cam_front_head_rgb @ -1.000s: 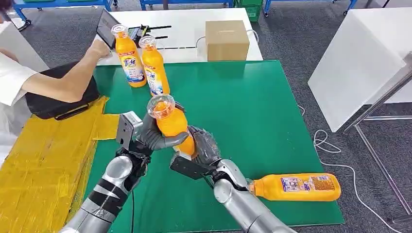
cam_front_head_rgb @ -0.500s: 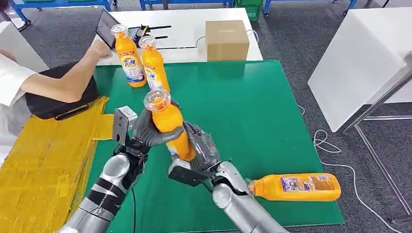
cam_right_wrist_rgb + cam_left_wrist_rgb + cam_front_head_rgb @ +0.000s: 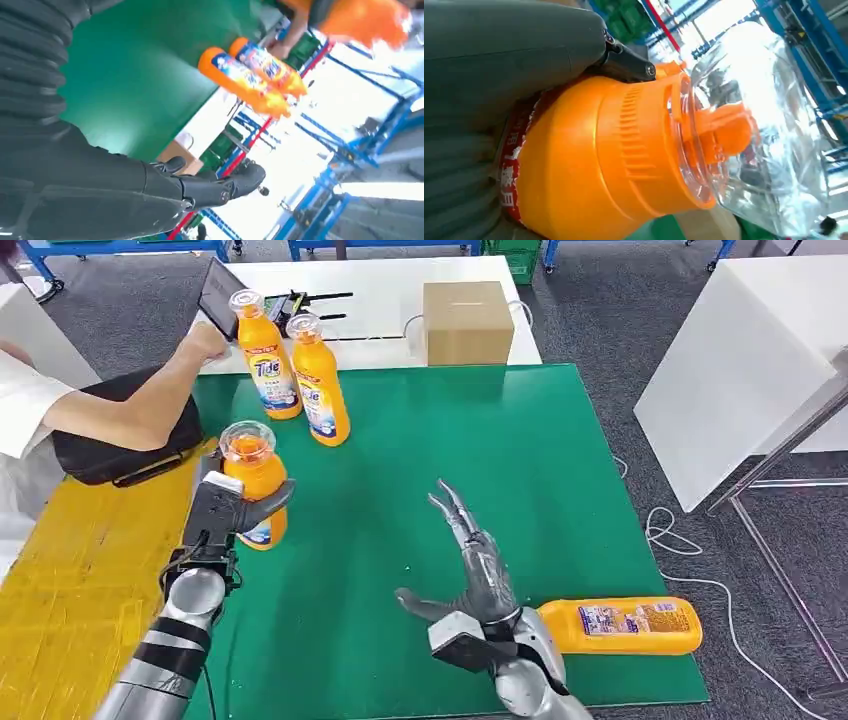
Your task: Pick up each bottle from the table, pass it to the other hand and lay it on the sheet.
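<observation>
**Bottle handed over, now on way to the yellow sheet**

Bottle (image 3: 254, 485) held upright in left hand (image 3: 228, 508), fingers wrapped around the body below the clear cap (image 3: 744, 130), just above the left border of the green mat (image 3: 520, 470), beside the yellow sheet (image 3: 80, 580). Handover step judged finished; laying step in hand. Next move calls for carrying further left over the sheet, tilting the bottle flat, then loosening the fingers.

Further right: two standing bottles (image 3: 300, 370) waiting at the far side of the mat. Right hand (image 3: 475, 570) empty, fingers spread wide, near the lying bottle (image 3: 615, 626).

Compared with half a second ago: no longer both hands on the bottle at mid-mat; right hand released, left hand moved away leftward with it.
</observation>
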Controlling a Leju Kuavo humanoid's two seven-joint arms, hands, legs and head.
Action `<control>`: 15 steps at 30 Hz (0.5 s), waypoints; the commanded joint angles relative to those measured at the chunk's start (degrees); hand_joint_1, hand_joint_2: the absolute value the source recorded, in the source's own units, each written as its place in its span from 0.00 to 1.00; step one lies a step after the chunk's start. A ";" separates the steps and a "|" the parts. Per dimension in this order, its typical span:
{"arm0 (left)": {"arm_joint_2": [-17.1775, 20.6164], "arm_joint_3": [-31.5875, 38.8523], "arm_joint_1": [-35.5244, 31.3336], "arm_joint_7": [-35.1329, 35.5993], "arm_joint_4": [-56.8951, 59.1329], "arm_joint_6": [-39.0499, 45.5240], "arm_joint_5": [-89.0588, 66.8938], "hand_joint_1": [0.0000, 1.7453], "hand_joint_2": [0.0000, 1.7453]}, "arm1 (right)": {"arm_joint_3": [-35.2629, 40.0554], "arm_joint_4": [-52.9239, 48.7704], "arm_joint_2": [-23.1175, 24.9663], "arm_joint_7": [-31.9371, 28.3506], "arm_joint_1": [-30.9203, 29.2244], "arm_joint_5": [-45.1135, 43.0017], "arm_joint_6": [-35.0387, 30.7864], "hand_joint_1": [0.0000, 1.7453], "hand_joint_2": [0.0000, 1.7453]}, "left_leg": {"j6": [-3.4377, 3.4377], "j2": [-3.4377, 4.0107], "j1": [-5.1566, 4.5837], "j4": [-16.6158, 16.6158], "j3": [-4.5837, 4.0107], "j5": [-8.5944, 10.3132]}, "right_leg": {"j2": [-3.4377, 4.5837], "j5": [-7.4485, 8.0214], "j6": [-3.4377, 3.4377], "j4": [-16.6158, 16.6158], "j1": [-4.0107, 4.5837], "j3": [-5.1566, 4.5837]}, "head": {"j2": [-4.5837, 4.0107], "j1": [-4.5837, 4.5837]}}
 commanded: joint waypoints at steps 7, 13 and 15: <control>3.84 7.94 2.87 16.36 5.92 16.53 -50.03 1.00 1.00 | -14.02 -15.76 -4.66 -3.65 9.17 -6.57 6.38 0.00 1.00 | -0.03 -0.01 0.02 -0.06 0.12 -0.01 | -0.03 0.00 0.03 -0.07 0.02 0.10 | 0.00 0.00; 3.96 8.23 3.17 16.26 5.90 16.58 -50.15 1.00 1.00 | -14.58 -16.10 -4.81 -3.73 9.33 -6.90 6.87 0.00 1.00 | -0.02 0.01 0.05 -0.05 0.14 -0.03 | -0.01 0.00 0.05 -0.09 0.05 0.14 | 0.00 0.02; 4.63 8.33 2.86 19.74 6.97 16.49 -58.79 1.00 1.00 | -15.40 -16.78 -4.46 -4.08 9.88 -6.09 6.22 0.00 1.00 | -0.01 0.01 0.00 -0.04 0.08 -0.01 | -0.01 -0.01 0.03 -0.04 0.00 0.06 | 0.00 0.00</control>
